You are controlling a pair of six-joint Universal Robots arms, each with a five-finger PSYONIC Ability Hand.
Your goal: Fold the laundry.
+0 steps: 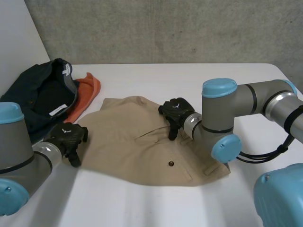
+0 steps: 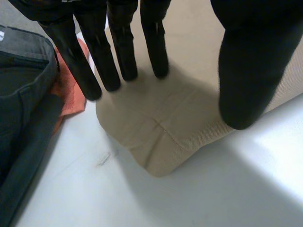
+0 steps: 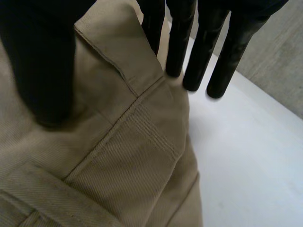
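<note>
Head view: tan garment [image 1: 137, 146] lies spread flat mid-counter [image 1: 189, 80], with a seam line across it and a dark button [image 1: 171, 163] toward the near edge. Its near-right corner is slightly rumpled.

Left hand [image 1: 68, 138] is at the garment's left corner, on the side nearest the clothes pile. Left wrist view: fingers [image 2: 102, 56] straight and pointing down over that corner, thumb held apart on the other side, over the cloth's edge. Nothing is pinched, so the hand is wide. Can't tell whether the fingertips actually touch the fabric. The corner itself lies flat on the counter, just past the fingertips.

Right hand [image 1: 176, 112] is on the far middle of the garment, near its far edge. Right wrist view: fingers [image 3: 201, 52] straight, tips at the cloth's edge where a stitched seam and a folded flap meet, the outer ones over bare counter. The thumb is set well apart over the fabric, so this hand is wide too, with no cloth gathered between thumb and fingers.

Orange cloth [image 1: 85, 92] sits just beside the garment's left corner, partly under a dark garment [image 1: 33, 94] heaped at the counter's left edge, white labels showing on it. Both also show beside the left hand's fingers in the left wrist view.

Grey wall [image 1: 165, 28] runs behind the counter.
</note>
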